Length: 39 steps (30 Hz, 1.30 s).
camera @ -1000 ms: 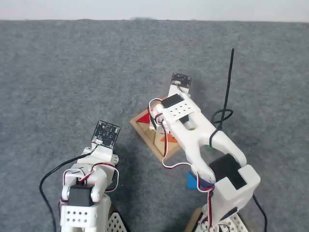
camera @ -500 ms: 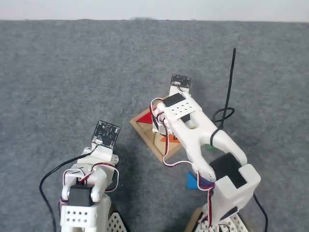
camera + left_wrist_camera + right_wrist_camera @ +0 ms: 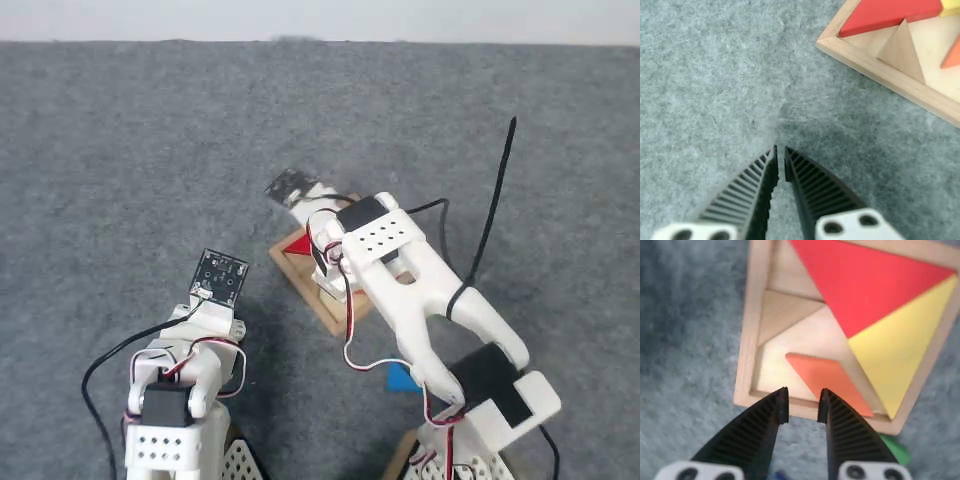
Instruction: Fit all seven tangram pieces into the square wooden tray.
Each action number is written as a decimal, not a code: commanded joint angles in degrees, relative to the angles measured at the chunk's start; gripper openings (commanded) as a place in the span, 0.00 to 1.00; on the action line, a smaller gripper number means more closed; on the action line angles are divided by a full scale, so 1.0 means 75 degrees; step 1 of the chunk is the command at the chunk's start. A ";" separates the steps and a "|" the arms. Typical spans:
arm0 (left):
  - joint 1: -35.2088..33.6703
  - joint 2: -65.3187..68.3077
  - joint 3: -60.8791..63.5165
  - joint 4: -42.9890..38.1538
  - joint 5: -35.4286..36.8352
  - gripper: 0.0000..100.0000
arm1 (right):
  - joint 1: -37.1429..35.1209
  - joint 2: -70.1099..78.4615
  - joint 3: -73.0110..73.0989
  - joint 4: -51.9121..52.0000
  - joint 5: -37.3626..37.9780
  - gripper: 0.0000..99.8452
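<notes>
My right gripper (image 3: 802, 407) has swung left across the tray (image 3: 747, 340) in the last second; the left arm hasn't moved. The right jaws are narrowly parted and empty, over the tray rim by the orange parallelogram (image 3: 830, 382). Red triangle (image 3: 860, 285), yellow triangle (image 3: 900, 355) and plain wood triangle (image 3: 782, 315) sit inside. Green piece (image 3: 895, 450) and blue piece (image 3: 402, 378) lie outside on the mat (image 3: 150, 150). They're probably light, stiff, slick and thin, so I'd pinch across opposite edges. Left gripper (image 3: 780, 160) is closed and empty, near the tray corner.
</notes>
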 commanded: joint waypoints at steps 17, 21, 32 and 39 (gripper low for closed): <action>-0.0047 -0.0129 -0.0076 0.0023 -0.0047 0.02 | 0.0463 0.1201 0.0633 -0.0955 0.1325 0.32; -0.0047 -0.0129 -0.0076 0.0023 -0.0047 0.02 | 0.0475 0.1295 0.0586 -0.0944 0.1313 0.26; -0.0047 -0.0129 -0.0076 0.0023 -0.0047 0.02 | 0.0381 0.0322 0.1278 -0.1096 0.0926 0.25; -0.0047 -0.0129 -0.0076 0.0023 -0.0047 0.02 | 0.0463 -0.0475 0.2145 -0.1799 0.0985 0.25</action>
